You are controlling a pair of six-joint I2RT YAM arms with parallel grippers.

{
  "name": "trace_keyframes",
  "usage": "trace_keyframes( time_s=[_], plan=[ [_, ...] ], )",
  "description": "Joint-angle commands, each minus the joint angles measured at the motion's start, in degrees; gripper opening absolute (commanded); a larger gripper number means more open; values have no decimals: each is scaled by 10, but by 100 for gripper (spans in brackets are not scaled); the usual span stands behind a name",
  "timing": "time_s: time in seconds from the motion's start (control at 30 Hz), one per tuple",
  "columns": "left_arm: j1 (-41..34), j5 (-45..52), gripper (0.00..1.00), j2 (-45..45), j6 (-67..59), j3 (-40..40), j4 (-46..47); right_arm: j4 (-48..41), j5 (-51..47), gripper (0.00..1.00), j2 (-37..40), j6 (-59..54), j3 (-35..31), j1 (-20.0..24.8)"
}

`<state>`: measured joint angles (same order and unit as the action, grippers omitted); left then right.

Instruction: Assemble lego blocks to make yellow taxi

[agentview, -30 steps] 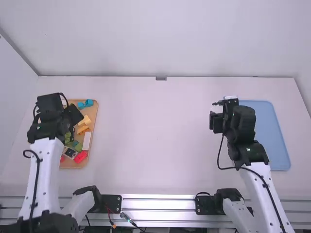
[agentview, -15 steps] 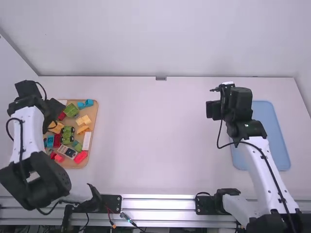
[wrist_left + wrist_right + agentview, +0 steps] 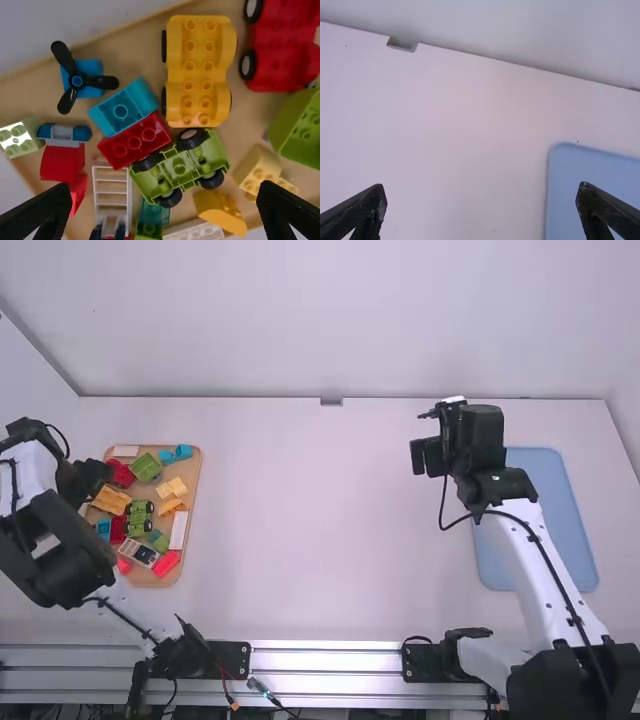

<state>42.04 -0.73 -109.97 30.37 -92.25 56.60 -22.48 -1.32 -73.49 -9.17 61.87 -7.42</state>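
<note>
In the high view my left gripper (image 3: 92, 476) is above the left edge of the wooden tray (image 3: 194, 478), near the yellow car base (image 3: 111, 501). From the left wrist, the yellow base (image 3: 198, 72) lies beyond my left gripper (image 3: 164, 187), whose fingers are wide open and hold nothing. A light yellow block (image 3: 260, 170) and a curved orange-yellow piece (image 3: 220, 210) lie near its right finger. My right gripper (image 3: 428, 457) hangs over the table, left of the blue tray; in its wrist view that gripper (image 3: 481, 187) is open with nothing between its fingers.
The wooden tray also holds a red car base (image 3: 285, 45), an upturned green chassis (image 3: 179, 169), a teal brick (image 3: 122, 107), a red brick (image 3: 134, 141) and a propeller piece (image 3: 77, 81). A blue tray (image 3: 550, 520) lies at the right.
My left arm has swung left and drawn back, uncovering the blocks in the tray. My right gripper has shifted slightly left and up the picture.
</note>
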Motion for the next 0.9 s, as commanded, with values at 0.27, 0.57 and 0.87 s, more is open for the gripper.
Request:
trace_keyframes(
  time_s=[0.27, 0.57, 0.87],
  plan=[
    [-16, -19, 97, -90, -19, -98, 32, -5, 0, 99, -3, 1, 19, -1],
    [-16, -17, 91, -93, -45, -28, -45, -8, 0, 99, -3, 1, 19, -1],
    [-16, -17, 87, -93, -69, 36, -133, -9, 0, 99, -3, 1, 19, -1]
  ],
)
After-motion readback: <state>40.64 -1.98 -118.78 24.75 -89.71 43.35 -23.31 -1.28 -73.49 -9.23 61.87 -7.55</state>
